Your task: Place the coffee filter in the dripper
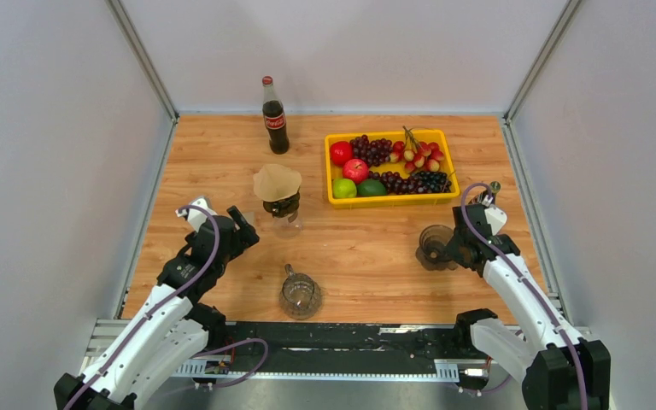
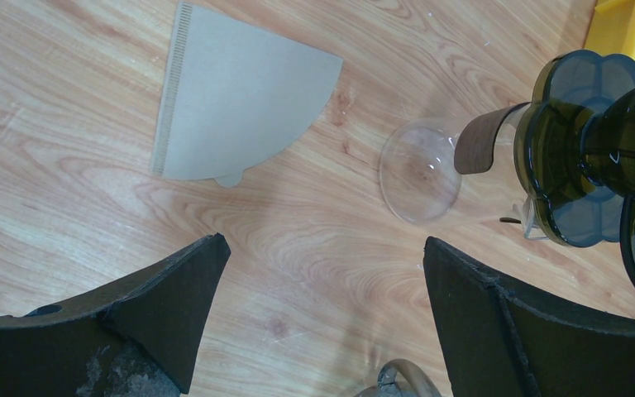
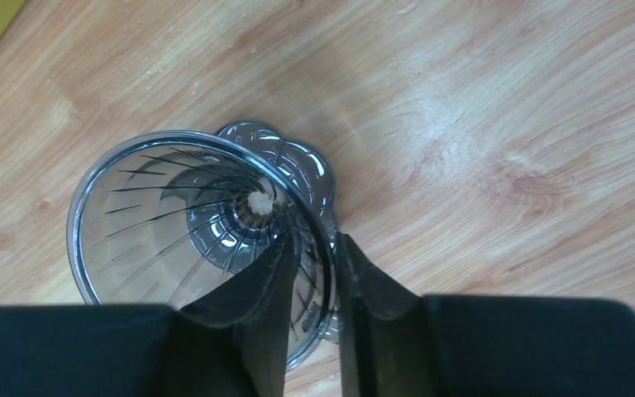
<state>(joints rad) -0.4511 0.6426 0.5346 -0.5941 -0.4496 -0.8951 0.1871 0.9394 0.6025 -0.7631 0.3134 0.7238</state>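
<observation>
The coffee filter [image 2: 236,99] lies flat on the tabletop [image 1: 222,154], folded into a brown fan shape, left of centre; it is not in the dripper. Just beside it stand a clear glass vessel [image 2: 420,172] and a dark smoked piece [image 2: 583,157] with a scalloped disc; how these two join cannot be told from the views.

The left end effector [image 2: 324,248] hovers over bare wood near the filter; its fingers are spread wide apart and hold nothing; the filter sits ahead of the gap between them, untouched.

The dripper [image 3: 182,219] is well apart from the filter, over on the right side of the tabletop; it is a translucent ribbed cone with a scalloped base, its open mouth towards the wrist camera. The right end effector [image 3: 314,248] is closing on its wall, one finger inside the cone and the other outside, with only the thin wall between them; whether the base rests on the wood or is raised off it cannot be told.

Towards the back stands a cola bottle [image 1: 274,115], upright; to its right is a yellow tray [image 1: 393,201] carrying fruit [image 1: 355,169]: apples, a lime and dark grapes. A glass mug [image 1: 299,295] stands near the front edge, between the two arms.
</observation>
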